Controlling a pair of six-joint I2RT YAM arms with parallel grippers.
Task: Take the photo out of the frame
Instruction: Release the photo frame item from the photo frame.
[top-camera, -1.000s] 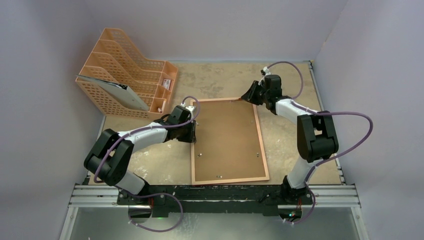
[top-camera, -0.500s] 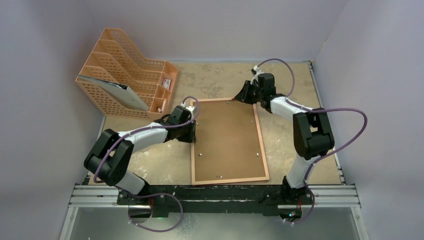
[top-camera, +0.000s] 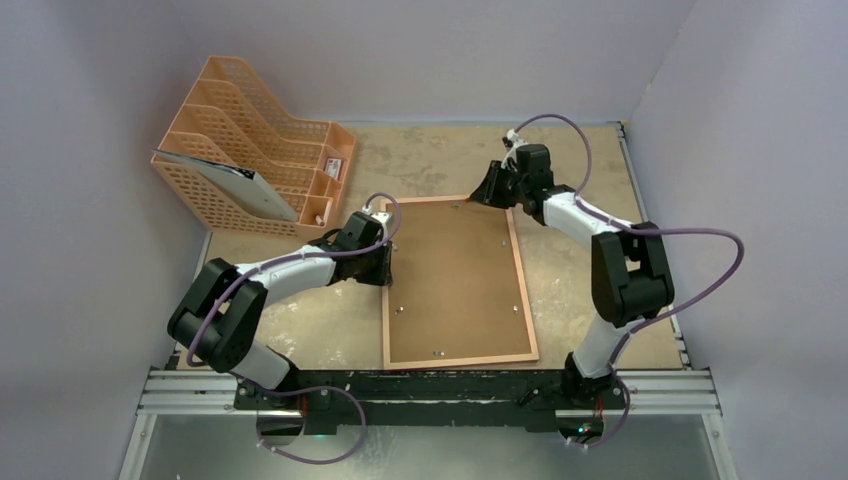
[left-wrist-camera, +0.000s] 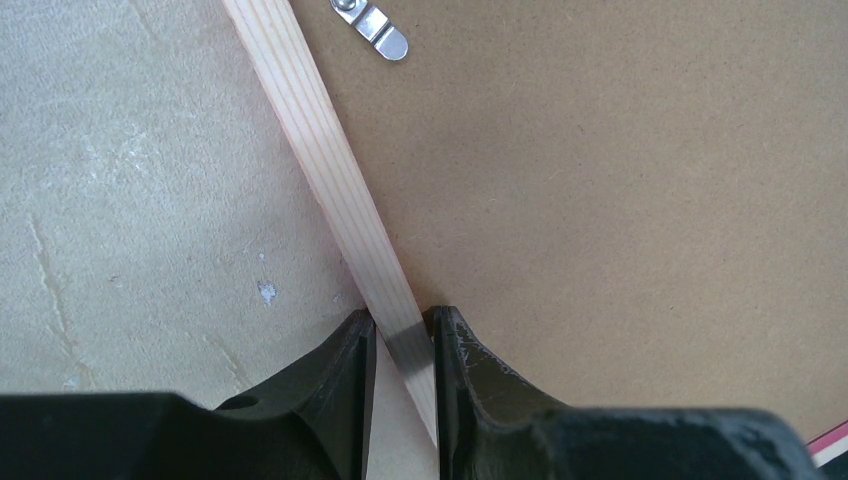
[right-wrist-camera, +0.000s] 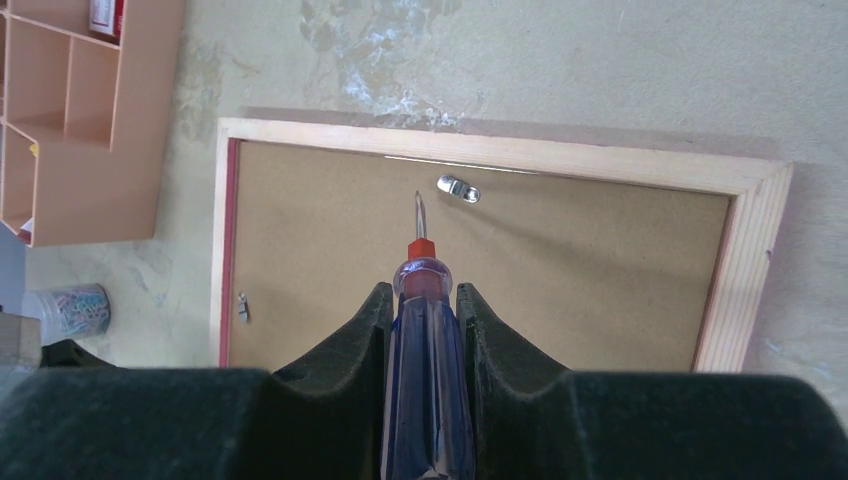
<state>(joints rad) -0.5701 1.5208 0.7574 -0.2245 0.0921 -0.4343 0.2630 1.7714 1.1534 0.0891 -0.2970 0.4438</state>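
The frame (top-camera: 460, 358) lies face down on the table, its brown backing board (top-camera: 455, 280) up. The photo is hidden under the board. My left gripper (top-camera: 383, 262) is shut on the frame's left wooden rail (left-wrist-camera: 330, 170), one finger on each side (left-wrist-camera: 405, 340). My right gripper (top-camera: 487, 192) is shut on a screwdriver (right-wrist-camera: 428, 330) with a blue clear handle and red collar. Its metal tip (right-wrist-camera: 418, 205) points at the board just short of a metal clip (right-wrist-camera: 459, 188) at the frame's far edge (right-wrist-camera: 500, 150).
An orange mesh file rack (top-camera: 250, 160) stands at the back left, also seen in the right wrist view (right-wrist-camera: 90, 120). A small clear jar of coloured bits (right-wrist-camera: 75, 308) sits beside the frame. More metal clips (top-camera: 438, 352) (left-wrist-camera: 372, 18) sit along the board's edges. Walls close in on three sides.
My right gripper with the screwdriver has moved left along the frame's far edge, toward the clip. The left gripper and the frame have not moved.
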